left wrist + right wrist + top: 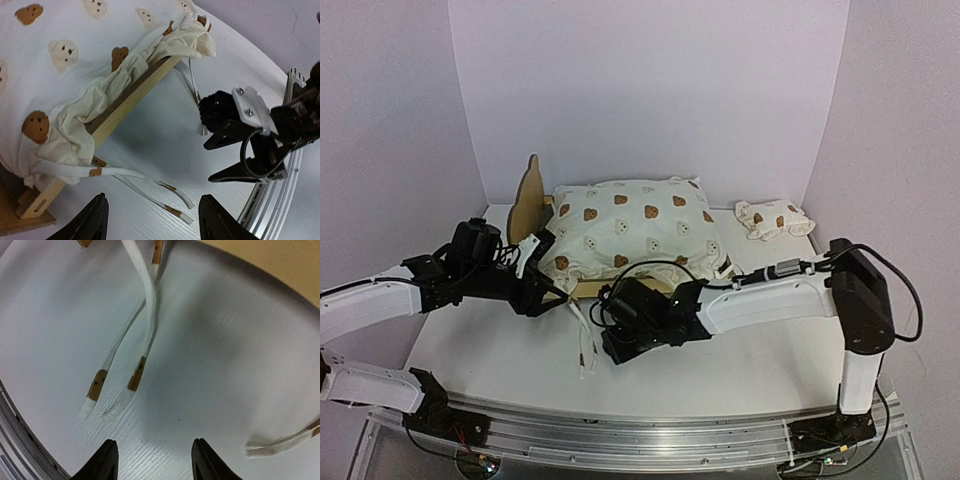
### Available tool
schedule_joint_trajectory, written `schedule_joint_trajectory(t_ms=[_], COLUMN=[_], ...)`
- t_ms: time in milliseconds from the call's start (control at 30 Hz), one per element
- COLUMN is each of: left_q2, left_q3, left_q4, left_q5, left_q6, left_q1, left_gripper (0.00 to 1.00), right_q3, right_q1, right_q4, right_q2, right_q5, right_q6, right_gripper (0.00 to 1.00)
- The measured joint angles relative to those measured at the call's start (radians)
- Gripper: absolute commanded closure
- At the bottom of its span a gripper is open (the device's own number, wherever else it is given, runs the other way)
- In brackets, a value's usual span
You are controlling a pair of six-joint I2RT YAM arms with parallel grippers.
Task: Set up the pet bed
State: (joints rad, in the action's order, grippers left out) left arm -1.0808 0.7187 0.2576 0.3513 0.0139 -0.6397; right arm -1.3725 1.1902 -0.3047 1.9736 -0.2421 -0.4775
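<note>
The pet bed stands at the back middle: a plywood frame with a bear-ear headboard [528,195] and the cream bear-print cushion [630,230] lying on it. In the left wrist view the cushion [75,50] overhangs the frame's side rail [130,105], and its white ties [150,190] trail on the table. My left gripper [552,293] is open and empty near the bed's front left corner, just above the ties [585,345]. My right gripper [616,345] is open and empty low over the table, just right of those ties [135,375]. It also shows in the left wrist view [209,162].
A small matching bear-print pillow [775,218] lies at the back right of the white table [500,350]. Another tie end [280,442] lies to the right of the right gripper. The metal rail [650,435] runs along the near edge. White walls enclose the back and sides.
</note>
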Motion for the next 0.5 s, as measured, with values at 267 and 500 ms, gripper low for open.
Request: schedule_joint_trajectory(t_ms=[267,500], left_q2=[0.052,0.097], left_q3=[-0.108,-0.156], left_q4=[-0.027,-0.035], left_q5=[-0.024,-0.067], left_q6=[-0.194,-0.278], left_q1=[0.005,0.017], left_gripper=[0.39,0.39], right_q3=[-0.090,-0.142], right_q1=[0.020,0.032], right_q4=[0.040,0.058], right_q2=[0.158,0.192], right_q5=[0.035,0.042], right_q6=[-0.111,-0.078], right_gripper=[0.54,0.58])
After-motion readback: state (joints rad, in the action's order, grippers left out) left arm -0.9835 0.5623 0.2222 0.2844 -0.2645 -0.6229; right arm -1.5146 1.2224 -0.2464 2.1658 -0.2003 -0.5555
